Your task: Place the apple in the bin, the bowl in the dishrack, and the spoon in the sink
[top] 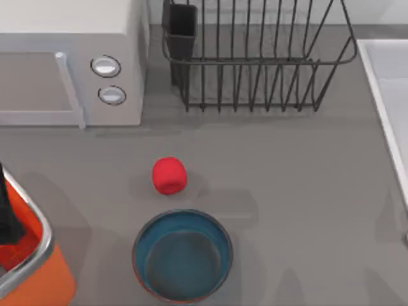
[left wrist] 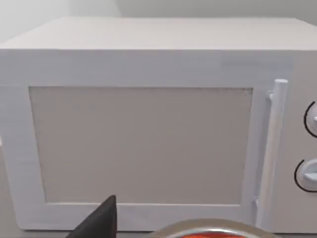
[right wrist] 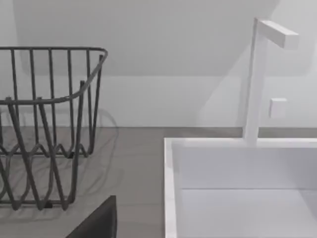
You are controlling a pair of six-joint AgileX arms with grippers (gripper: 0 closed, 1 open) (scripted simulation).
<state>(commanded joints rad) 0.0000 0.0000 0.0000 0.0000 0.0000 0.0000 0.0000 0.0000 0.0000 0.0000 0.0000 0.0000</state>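
The apple (top: pixel 169 175) sits on the grey table (top: pixel 287 166), just beyond the bowl (top: pixel 183 256), close to it but apart. The bowl stands upright at the near edge, its teal inside open to the camera. The dishrack (top: pixel 255 60) stands at the far side, its dark cutlery cup (top: pixel 180 29) at the corner nearest the white microwave (top: pixel 70 64). The bin (top: pixel 29 255) is at the near left corner, and the sink (top: pixel 389 95) lies along the right edge.

The left gripper (top: pixel 7 210) hangs over the bin at the left edge of the top view, with the apple and bowl well off to its right; whether its fingers are spread or pressed together cannot be told. In the left wrist view one dark finger (left wrist: pixel 96 223) shows before the microwave door, with the bin's rim (left wrist: pixel 208 230) just beside it.

In the right wrist view a dark finger (right wrist: pixel 96 220) of the right gripper shows, the sink basin (right wrist: pixel 237 198) with its faucet (right wrist: pixel 257 74) ahead, the dishrack (right wrist: pixel 44 124) to the other side; its state cannot be told either.
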